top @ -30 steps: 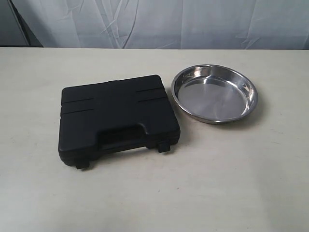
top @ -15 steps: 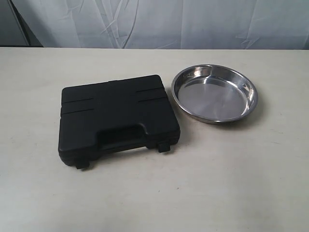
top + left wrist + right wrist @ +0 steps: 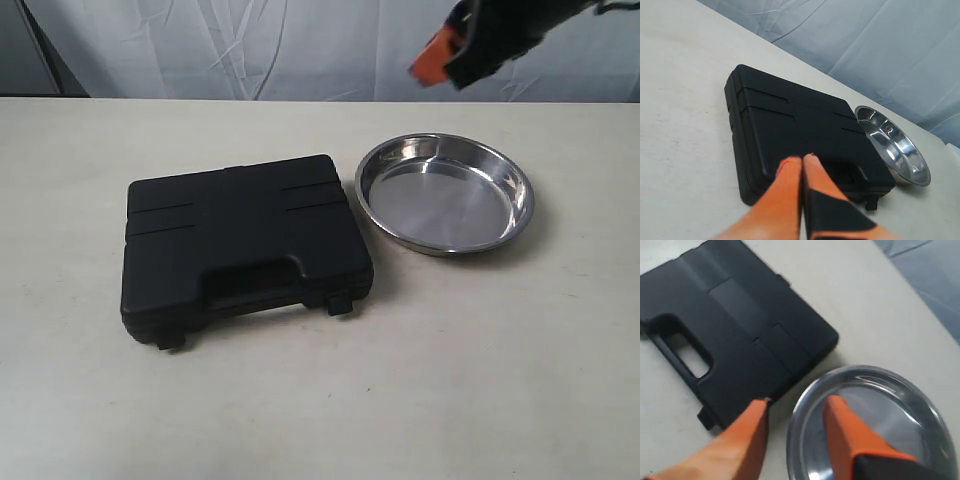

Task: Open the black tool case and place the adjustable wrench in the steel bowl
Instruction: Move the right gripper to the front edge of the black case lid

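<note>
Beige tabletop (image 3: 300, 420) before a pale cloth backdrop (image 3: 300, 50): closed rectangular black moulded-plastic tool case (image 3: 245, 235), probably stiff and light, best taken at its near-edge latches (image 3: 340, 303), lying left of the round shiny steel bowl (image 3: 445, 250); wrench unseen; right gripper (image 3: 797, 401) parted, left gripper (image 3: 802, 159) pressed together.

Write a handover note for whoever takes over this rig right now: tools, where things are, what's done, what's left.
Left tool: shut, empty, clear of the black tool case.
Right tool: open, empty, in the air, touching nothing.
Case: lid down, flat on the table. Steel bowl: beside it, empty.
Adjustable wrench: not in view.
Done: nothing.
Left: open the case, put the wrench in the bowl.
</note>
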